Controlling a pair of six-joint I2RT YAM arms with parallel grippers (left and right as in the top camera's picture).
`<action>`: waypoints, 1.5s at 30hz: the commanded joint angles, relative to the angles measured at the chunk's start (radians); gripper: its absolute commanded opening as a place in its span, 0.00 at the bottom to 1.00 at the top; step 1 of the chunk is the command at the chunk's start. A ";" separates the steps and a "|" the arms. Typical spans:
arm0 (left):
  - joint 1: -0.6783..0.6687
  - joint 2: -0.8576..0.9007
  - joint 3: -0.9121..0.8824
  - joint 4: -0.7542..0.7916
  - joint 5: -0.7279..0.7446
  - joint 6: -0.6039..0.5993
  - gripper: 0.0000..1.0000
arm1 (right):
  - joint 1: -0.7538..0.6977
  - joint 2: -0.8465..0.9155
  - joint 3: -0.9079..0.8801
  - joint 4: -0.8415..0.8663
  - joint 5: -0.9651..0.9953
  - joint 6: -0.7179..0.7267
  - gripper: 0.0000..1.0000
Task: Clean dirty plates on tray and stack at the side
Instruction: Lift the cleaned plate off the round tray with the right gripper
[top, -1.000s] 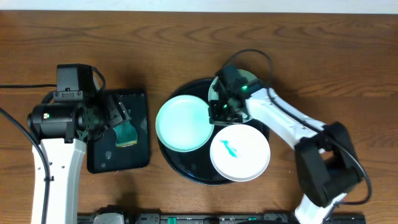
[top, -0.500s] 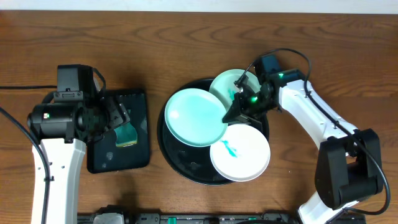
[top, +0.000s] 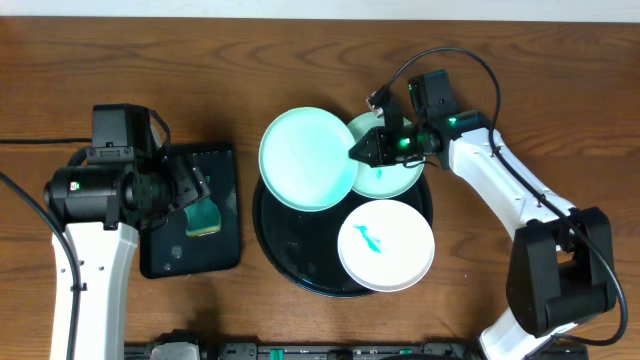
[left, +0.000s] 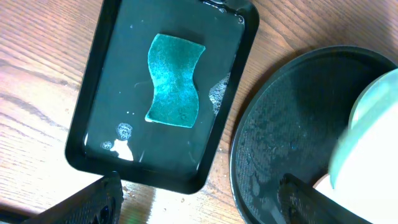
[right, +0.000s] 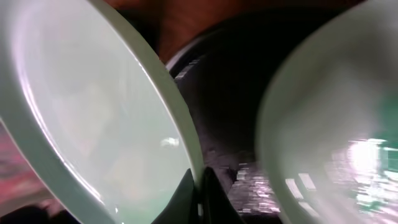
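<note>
At the left of the wooden desk (top: 550, 80), the left claw (left: 202, 198) hangs over a small rectangular tray (left: 118, 99), its two fingers spread wide apart and gripping nothing. A teal sponge (left: 175, 81) lies flat in the middle of that tray, with wet patches and a few suds around it. Just to the right sits the round black tray (top: 300, 250), its bare floor showing at the near left. Over the tray's far-left part is a mint-green plate (top: 308, 158), whose far edge reaches out past the rim; the right claw (top: 362, 150) is closed on this plate's right edge, and the right wrist view shows the fingertips pinching the rim. The plate's right edge overlaps a second mint-green plate (top: 395, 180) lying on the far-right part of the tray, partly hidden beneath the claw. The white plate (top: 385, 243) rests at the tray's near right, with a teal smear at its centre.
</note>
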 joint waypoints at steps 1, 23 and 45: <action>-0.001 0.001 0.000 -0.003 0.013 -0.002 0.81 | 0.006 -0.068 0.010 -0.002 0.161 -0.051 0.02; -0.001 0.001 0.000 -0.003 0.013 -0.001 0.81 | 0.475 -0.262 0.102 -0.177 1.330 -0.265 0.01; -0.001 0.001 0.000 -0.002 0.012 -0.001 0.81 | 0.780 -0.262 0.102 0.066 1.986 -0.807 0.01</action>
